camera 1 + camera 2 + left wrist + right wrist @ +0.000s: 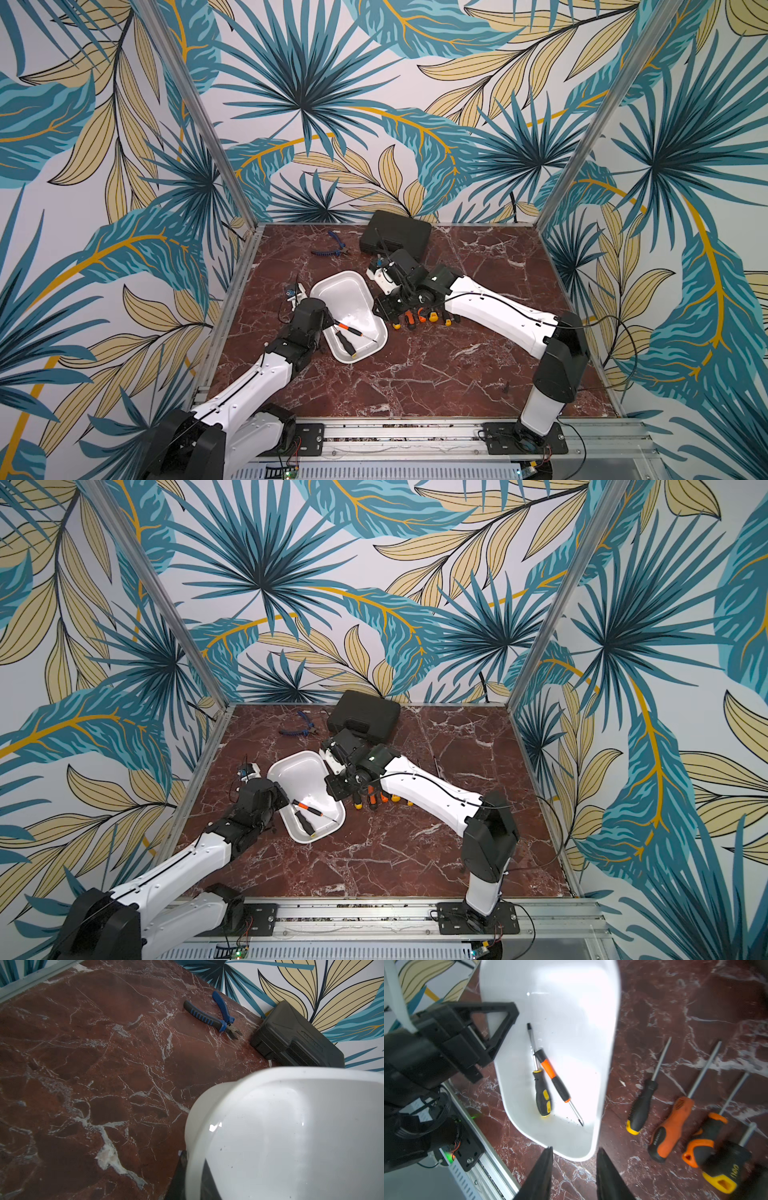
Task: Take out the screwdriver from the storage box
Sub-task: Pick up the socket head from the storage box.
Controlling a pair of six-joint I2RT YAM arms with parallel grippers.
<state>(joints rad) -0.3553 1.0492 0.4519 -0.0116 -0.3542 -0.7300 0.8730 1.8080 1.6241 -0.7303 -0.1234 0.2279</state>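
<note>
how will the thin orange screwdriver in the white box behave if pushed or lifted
Probably rolls: the thin orange screwdriver has a round handle and the storage box floor looks glossy. Likely stiff and light, being slim. It crosses the black-and-yellow screwdriver, so lifting may nudge that.

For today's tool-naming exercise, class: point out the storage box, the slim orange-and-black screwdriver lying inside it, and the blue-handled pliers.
storage box (pixel 349 296): a top view, bare part of the inner floor.
slim orange-and-black screwdriver (pixel 549 1069): right wrist view, orange band of the handle.
blue-handled pliers (pixel 204 1016): left wrist view, ribbed handle.

Bright even light; glare inside storage box (pixel 571 995); wrist views soft.
</note>
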